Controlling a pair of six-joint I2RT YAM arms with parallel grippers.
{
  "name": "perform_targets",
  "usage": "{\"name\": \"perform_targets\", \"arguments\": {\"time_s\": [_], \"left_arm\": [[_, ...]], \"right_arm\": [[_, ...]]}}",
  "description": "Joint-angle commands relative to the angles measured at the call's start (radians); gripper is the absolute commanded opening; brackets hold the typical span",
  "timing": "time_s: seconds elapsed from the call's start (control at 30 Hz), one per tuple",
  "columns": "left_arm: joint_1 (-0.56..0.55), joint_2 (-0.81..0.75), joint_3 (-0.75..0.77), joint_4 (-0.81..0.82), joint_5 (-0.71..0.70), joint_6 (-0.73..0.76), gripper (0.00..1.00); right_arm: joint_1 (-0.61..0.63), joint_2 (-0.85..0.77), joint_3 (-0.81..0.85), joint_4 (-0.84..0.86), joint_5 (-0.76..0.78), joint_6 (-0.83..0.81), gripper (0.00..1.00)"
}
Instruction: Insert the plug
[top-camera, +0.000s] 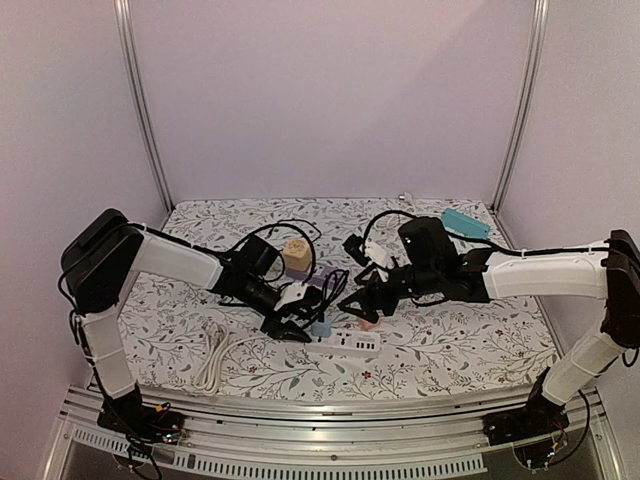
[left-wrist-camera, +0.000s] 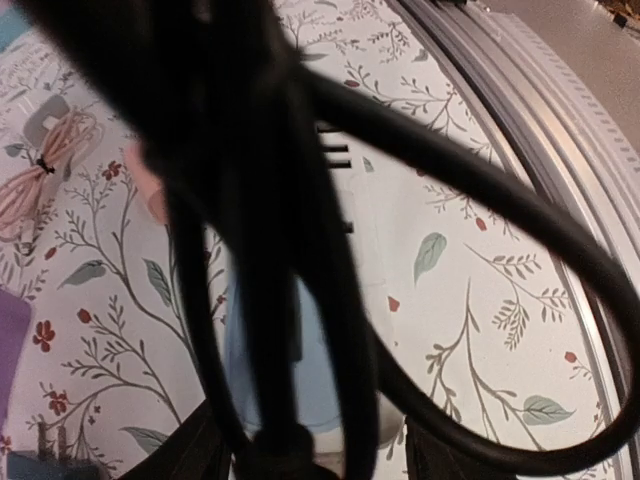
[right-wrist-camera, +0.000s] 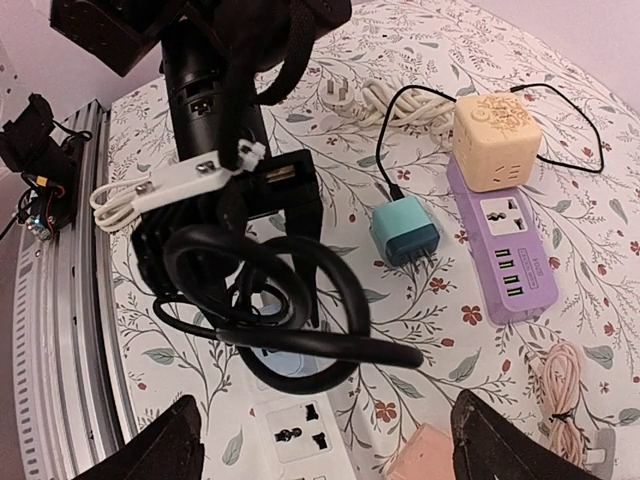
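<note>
While the left arm hovers over the white power strip (top-camera: 345, 343), the light-blue plug (top-camera: 320, 327) stands upright on the strip's left end.

A loop of black cable (left-wrist-camera: 470, 178) hangs across the left fingers (left-wrist-camera: 190, 455), which sit on either side of the plug. Blur and the cable hide any contact, so I cannot tell whether they grip it or stand off. How far the pins sit in the socket is hidden too. The right fingers (right-wrist-camera: 165, 450) are spread wide with nothing between them, well above the strip. Behind it on the floral tabletop (top-camera: 450, 340) lies a purple power strip (right-wrist-camera: 505, 255) with a beige cube socket (right-wrist-camera: 495, 128) at its far end and a teal charger (right-wrist-camera: 403, 232) just beside it. A coiled white cord (top-camera: 210, 355) lies near the left arm.
</note>
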Motion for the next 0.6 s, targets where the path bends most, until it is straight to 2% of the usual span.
{"name": "perform_targets", "arguments": {"time_s": [0.0,0.1,0.2,0.27,0.43,0.57], "left_arm": [[-0.003,-0.015,0.004,-0.150,-0.112,-0.040,0.69],[-0.003,-0.082,0.008,-0.091,-0.153,-0.060,0.87],[-0.003,-0.146,0.014,-0.093,-0.171,-0.037,0.96],[-0.005,-0.186,0.017,-0.126,-0.165,-0.012,0.99],[-0.005,-0.295,0.000,-0.277,-0.180,0.111,0.99],[0.013,-0.395,0.002,-0.273,-0.218,0.098,1.00]], "right_arm": [[-0.006,-0.034,0.007,-0.056,0.044,-0.021,0.85],[-0.005,-0.049,0.009,-0.072,0.063,-0.029,0.85],[-0.006,-0.072,0.009,-0.076,0.078,-0.029,0.85],[-0.006,-0.092,0.008,-0.079,0.092,-0.028,0.85],[-0.007,-0.143,0.014,-0.095,0.145,-0.028,0.87],[-0.006,-0.195,0.023,-0.100,0.180,-0.023,0.89]]}}
